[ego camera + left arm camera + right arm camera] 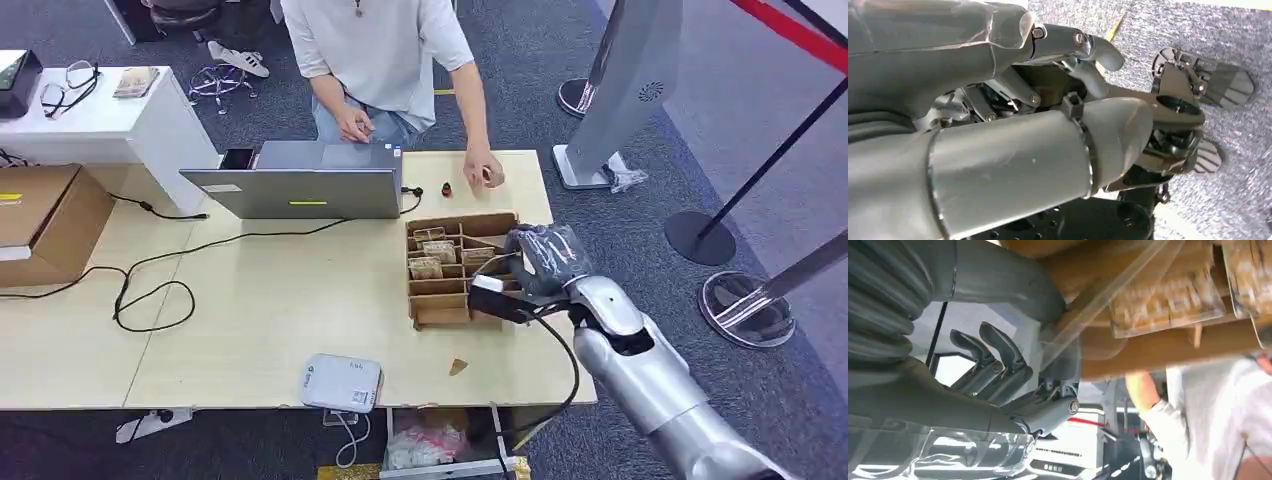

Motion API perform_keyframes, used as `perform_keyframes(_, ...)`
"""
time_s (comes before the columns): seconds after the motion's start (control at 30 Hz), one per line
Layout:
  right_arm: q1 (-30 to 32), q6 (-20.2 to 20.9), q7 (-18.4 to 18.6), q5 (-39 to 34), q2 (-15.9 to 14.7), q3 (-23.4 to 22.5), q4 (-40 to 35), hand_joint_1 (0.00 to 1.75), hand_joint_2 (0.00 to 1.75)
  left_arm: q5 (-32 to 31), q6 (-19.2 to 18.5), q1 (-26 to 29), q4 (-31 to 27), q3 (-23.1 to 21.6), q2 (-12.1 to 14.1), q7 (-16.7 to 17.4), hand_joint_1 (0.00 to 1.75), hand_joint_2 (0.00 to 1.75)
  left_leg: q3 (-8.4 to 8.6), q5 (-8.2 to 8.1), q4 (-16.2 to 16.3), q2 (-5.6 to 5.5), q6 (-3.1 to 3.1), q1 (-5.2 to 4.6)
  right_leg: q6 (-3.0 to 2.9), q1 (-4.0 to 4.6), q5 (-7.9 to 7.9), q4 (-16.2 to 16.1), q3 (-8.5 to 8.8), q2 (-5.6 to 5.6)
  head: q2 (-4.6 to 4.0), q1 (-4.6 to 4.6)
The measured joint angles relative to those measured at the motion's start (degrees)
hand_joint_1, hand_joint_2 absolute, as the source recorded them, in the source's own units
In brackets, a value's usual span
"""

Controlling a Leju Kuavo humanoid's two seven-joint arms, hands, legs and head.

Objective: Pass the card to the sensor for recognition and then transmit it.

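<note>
A: Left to right: sensor (342,383) at the surface's near edge; cards (440,251) standing upright in the cardboard box (440,312), faces toward its long axis.

B: Handling?

A: Likely light, thin, stiff. Pinch a top edge.

B: Right hand (540,262)?

A: Beside the box, fingers (998,360) curled, holding a thin card.

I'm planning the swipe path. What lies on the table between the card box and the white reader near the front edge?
Nothing sizeable. The right hand hovers over the cardboard box of cards. Between it and the white reader the table is bare, apart from a small brown scrap off to the side.
</note>
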Motion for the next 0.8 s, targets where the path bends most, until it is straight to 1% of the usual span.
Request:
perform_keyframes(0.13, -0.1, -0.3, 0.1, 0.5, 0.1, -0.8, -0.9, 1.75, 1.75, 1.9, 4.6, 0.4, 0.0, 1.7, 0.0, -0.6, 0.0, 0.0, 0.04, -0.02, 0.0, -0.01, 0.04, -0.07, 0.03, -0.04, -0.02, 0.0, 0.01, 0.0, 0.0, 0.0)
perform_keyframes(0.2, 0.2, -0.4, 0.5, 0.7, 0.1, -1.2, -1.3, 1.75, 1.75, 3.1, 6.2, 0.3, -0.1, 2.7, -0.1, -1.1, 0.0, 0.0, 0.09, -0.02, 0.0, -0.04, 0.04, -0.19, 0.09, -0.13, -0.06, 0.0, 0.02, -0.02, 0.0, -0.02)
perform_keyframes(0.27, 1.0, -0.4, 1.3, 1.3, 0.1, -1.8, -2.1, 1.75, 1.75, 4.4, 7.3, 0.3, -0.1, 3.7, -0.1, -2.8, 0.0, 0.0, 0.15, -0.05, 0.0, -0.03, 0.08, -0.22, 0.1, -0.15, -0.07, 0.0, 0.07, -0.02, 0.0, 0.0)
perform_keyframes(0.37, 2.5, -0.4, 1.8, 1.7, 0.0, -3.1, -3.3, 1.75, 1.75, 4.8, 7.5, -0.1, 1.2, 7.0, -0.1, -6.0, 0.0, 0.0, 0.39, -0.18, 0.0, 0.08, 0.28, -0.27, 0.24, -0.21, -0.17, 0.0, 0.29, 0.04, 0.0, 0.0)
perform_keyframes(0.5, 4.3, -0.3, 2.1, 2.2, -0.3, -4.5, -4.9, 1.75, 1.75, 5.0, 7.5, -1.6, 4.3, 11.5, -0.1, -10.0, 0.0, 0.0, 0.55, -0.24, 0.0, 0.05, 0.37, -0.39, 0.36, -0.36, -0.24, 0.0, 0.48, 0.02, 0.0, 0.0)
perform_keyframes(0.63, 5.2, -0.3, 2.0, 2.8, -0.4, -5.2, -6.2, 1.75, 1.75, 5.5, 7.5, -2.4, 6.2, 13.8, 0.2, -11.0, 0.0, 0.0, 0.61, -0.26, 0.0, 0.07, 0.42, -0.49, 0.41, -0.47, -0.27, 0.0, 0.56, 0.03, 0.0, 0.0)
perform_keyframes(0.73, 5.1, -0.4, 1.5, 2.9, -0.4, -5.9, -7.1, 1.75, 1.75, 5.6, 7.5, -2.7, 6.7, 14.1, 0.4, -11.0, 0.0, 0.0, 0.62, -0.28, 0.0, 0.07, 0.45, -0.52, 0.44, -0.5, -0.28, 0.0, 0.59, 0.02, 0.0, 0.02)
perform_keyframes(0.8, 4.6, -0.7, 0.5, 2.6, -0.4, -6.0, -7.4, 1.75, 1.75, 6.4, 7.5, -2.8, 7.0, 14.7, 0.6, -11.6, 0.0, 0.0, 0.63, -0.28, 0.0, 0.07, 0.46, -0.56, 0.44, -0.53, -0.28, 0.0, 0.61, 0.02, 0.0, 0.0)
